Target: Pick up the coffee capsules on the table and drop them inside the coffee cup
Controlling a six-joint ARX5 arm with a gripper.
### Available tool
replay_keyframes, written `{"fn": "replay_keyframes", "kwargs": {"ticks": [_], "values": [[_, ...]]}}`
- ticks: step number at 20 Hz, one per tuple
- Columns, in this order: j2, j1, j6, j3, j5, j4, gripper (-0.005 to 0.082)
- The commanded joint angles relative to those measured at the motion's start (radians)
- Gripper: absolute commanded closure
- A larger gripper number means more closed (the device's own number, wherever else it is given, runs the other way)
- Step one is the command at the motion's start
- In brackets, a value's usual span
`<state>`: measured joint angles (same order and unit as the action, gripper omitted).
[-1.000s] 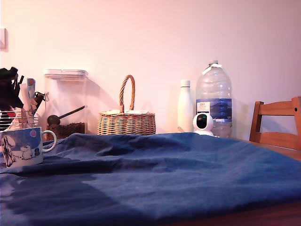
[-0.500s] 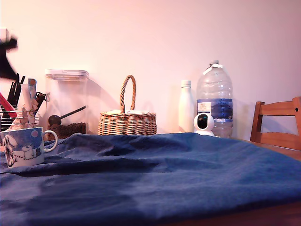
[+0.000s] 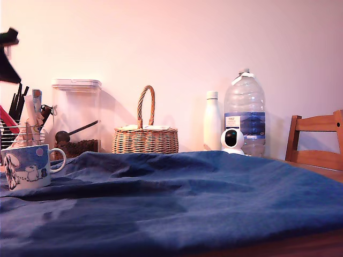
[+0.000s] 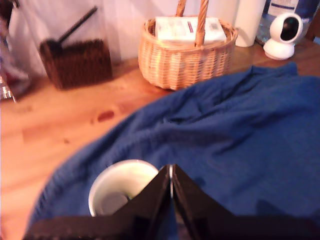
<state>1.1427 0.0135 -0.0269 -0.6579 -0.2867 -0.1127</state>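
pincer [image 4: 171, 187] had risen off cup since 1 s ago, jaws pressed together, empty | coffee cup [image 3: 25, 166] on blue cloth [image 3: 214, 198], desk's 9 o'clock | capsule visible inside cup | judged light, stiff, slick; grip under rim
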Motion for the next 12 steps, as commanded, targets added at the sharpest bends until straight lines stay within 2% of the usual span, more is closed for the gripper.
{"fn": "replay_keyframes", "kwargs": {"ticks": [1,2,5,6,7,12], "values": [[-0.034,-0.005,0.008,0.056,0.001,-0.023,0.0790],[-0.053,-0.009,0.038,0.085,0.007,-0.042,0.0790],[-0.120,-0.014,0.038,0.178,0.008,-0.082,0.0790],[-0.140,-0.014,0.072,0.208,0.007,-0.090,0.0790],[-0.162,-0.014,0.084,0.238,0.008,-0.099,0.0790],[-0.270,-0.014,0.091,0.352,0.013,-0.108,0.0790]]}}
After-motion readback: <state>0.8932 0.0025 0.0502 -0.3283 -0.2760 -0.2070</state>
